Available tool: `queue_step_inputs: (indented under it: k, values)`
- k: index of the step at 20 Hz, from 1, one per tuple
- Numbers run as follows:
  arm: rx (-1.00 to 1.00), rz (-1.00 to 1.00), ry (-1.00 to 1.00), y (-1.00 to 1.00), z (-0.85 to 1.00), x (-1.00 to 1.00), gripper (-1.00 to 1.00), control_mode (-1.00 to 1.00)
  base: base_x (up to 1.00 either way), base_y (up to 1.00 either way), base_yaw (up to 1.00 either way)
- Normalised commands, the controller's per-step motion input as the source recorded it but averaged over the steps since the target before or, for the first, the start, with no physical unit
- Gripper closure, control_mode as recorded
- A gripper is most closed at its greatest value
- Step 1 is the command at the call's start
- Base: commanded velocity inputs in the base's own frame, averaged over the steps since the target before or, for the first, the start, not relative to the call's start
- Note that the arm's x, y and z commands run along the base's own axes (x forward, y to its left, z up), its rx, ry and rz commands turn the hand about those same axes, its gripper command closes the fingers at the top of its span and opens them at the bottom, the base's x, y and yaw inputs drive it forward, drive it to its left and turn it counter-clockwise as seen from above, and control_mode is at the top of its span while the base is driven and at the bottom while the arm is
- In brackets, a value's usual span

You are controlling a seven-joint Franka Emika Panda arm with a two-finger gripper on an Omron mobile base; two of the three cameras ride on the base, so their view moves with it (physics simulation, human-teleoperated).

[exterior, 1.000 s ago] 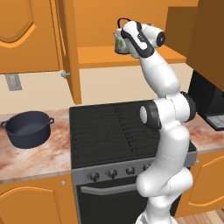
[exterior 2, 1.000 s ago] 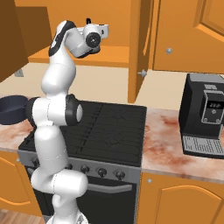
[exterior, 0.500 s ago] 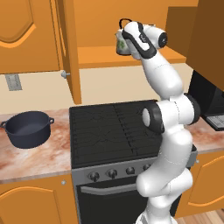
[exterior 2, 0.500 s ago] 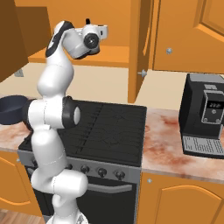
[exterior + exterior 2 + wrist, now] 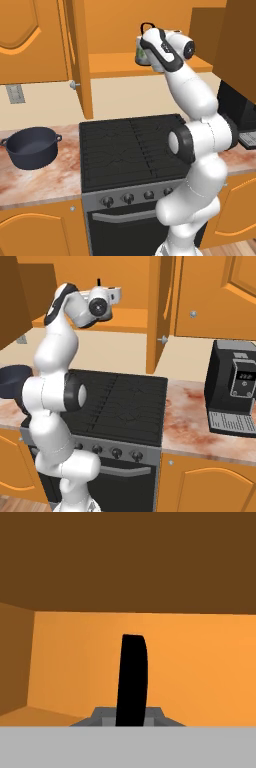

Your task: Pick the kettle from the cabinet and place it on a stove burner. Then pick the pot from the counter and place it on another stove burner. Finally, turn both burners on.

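Observation:
The small whitish kettle (image 5: 141, 52) with green print is at the orange cabinet's shelf (image 5: 110, 66), right by my white hand. I cannot tell whether it rests on the shelf or hangs just above it. My gripper (image 5: 148, 34) is shut on its thin black arched handle (image 5: 132, 679), which rises between the fingertips in the hand view. The dark navy pot (image 5: 32, 146) stands on the marbled counter (image 5: 35, 182) left of the stove, also seen as the pot (image 5: 11, 381). The black burners (image 5: 130, 145) carry nothing.
The cabinet door (image 5: 77, 55) stands open, edge-on, left of the shelf. A row of dark knobs (image 5: 129, 198) runs along the range front. A black coffee machine (image 5: 235, 388) stands on the counter right of the stove. My arm rises over the stove's right side.
My hand has drifted a little to the right with the kettle in its grip. The pot and the stove have not moved.

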Motion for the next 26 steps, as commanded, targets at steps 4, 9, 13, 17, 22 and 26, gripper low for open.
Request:
queue_step_inputs:
  k: [4, 9, 13, 17, 22, 26]
  values:
    - [0.00, -0.04, 0.00, 0.00, 0.00, -0.38, 1.00, -1.00, 0.00, 0.00, 0.00]
    - [0.00, -0.04, 0.00, 0.00, 0.00, -0.38, 1.00, -1.00, 0.00, 0.00, 0.00]
    - [0.00, -0.04, 0.00, 0.00, 0.00, -0.39, 1.00, -1.00, 0.00, 0.00, 0.00]
    - [0.00, -0.03, 0.00, 0.00, 0.00, -0.39, 1.00, -1.00, 0.00, 0.00, 0.00]
    - [0.00, -0.04, 0.00, 0.00, 0.00, -0.41, 1.00, -1.00, 0.00, 0.00, 0.00]
    - [0.00, -0.04, 0.00, 0.00, 0.00, -0.45, 1.00, -1.00, 0.00, 0.00, 0.00]
